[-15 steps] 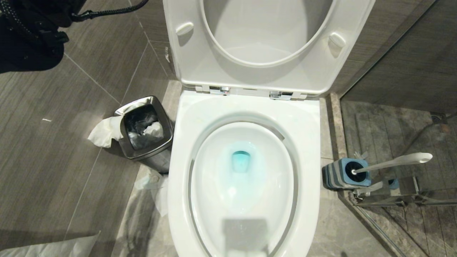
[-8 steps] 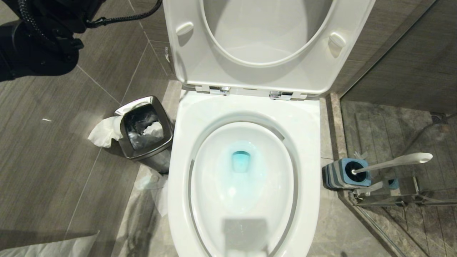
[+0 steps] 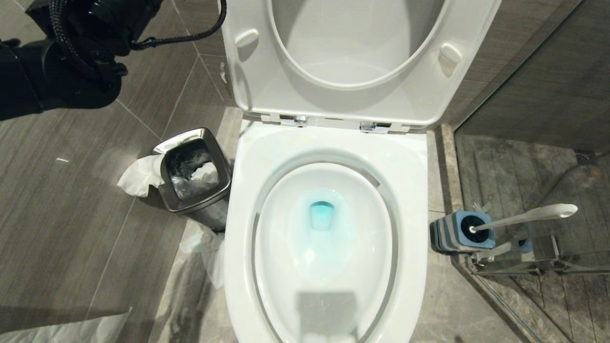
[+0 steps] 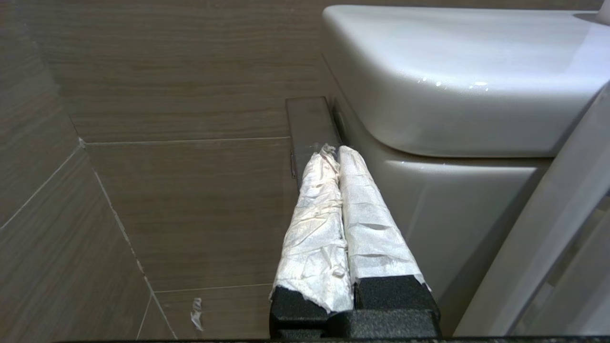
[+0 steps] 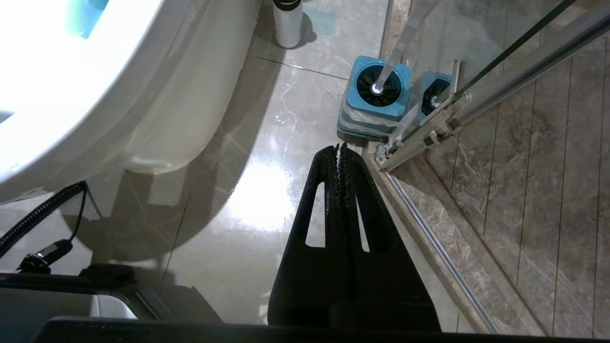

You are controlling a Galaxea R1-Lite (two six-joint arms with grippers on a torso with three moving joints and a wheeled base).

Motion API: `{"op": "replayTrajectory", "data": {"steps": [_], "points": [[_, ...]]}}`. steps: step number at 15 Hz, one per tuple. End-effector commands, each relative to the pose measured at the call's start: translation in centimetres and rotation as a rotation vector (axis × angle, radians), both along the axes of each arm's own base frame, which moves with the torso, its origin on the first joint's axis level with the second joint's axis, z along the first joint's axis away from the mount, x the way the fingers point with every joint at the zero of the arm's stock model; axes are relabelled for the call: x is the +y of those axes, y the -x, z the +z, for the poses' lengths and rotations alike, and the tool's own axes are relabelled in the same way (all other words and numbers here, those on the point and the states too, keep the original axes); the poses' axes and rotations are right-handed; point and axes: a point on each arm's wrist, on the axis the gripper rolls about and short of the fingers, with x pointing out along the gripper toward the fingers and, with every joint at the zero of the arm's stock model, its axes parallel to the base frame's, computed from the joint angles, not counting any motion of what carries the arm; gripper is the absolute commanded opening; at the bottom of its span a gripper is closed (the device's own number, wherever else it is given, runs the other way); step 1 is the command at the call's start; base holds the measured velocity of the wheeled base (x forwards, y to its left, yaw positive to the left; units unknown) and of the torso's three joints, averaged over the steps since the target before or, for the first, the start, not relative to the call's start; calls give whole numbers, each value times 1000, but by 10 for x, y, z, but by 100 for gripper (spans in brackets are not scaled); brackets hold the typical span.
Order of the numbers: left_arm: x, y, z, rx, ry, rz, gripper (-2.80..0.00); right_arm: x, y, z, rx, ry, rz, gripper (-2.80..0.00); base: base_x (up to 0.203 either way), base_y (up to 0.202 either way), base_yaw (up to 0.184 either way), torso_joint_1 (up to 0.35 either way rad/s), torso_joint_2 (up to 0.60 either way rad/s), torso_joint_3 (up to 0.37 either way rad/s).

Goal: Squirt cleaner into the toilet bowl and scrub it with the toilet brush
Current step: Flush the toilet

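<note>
Seat up, the toilet bowl (image 3: 324,247) lies open with blue cleaner pooled inside. The toilet brush (image 3: 524,216) stands in its holder (image 3: 457,233), right. Both grippers, left gripper (image 4: 339,157) beside the tank and right gripper (image 5: 339,152) near the holder, have fingers pressed together, empty.

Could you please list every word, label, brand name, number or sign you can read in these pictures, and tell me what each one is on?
There is no readable text in any view.
The toilet bowl, its raised lid, the toilet brush, the blue-topped holder and the steel waste bin carry no visible print.
The white bottle on the floor beside the toilet shows only its lower part, with no label in sight.
</note>
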Motion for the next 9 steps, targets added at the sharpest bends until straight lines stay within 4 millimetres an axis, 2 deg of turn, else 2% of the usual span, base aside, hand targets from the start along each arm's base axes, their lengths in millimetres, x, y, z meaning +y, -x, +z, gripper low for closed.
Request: {"op": "replayTrajectory", "data": {"steps": [1, 9], "points": [[-1, -5, -4, 7, -4, 1, -280, 0, 0, 0, 0, 0, 1, -280, 0, 0, 0, 0, 0, 0], [-5, -18, -15, 41, -15, 3, -280, 0, 0, 0, 0, 0, 1, -280, 0, 0, 0, 0, 0, 0]]}}
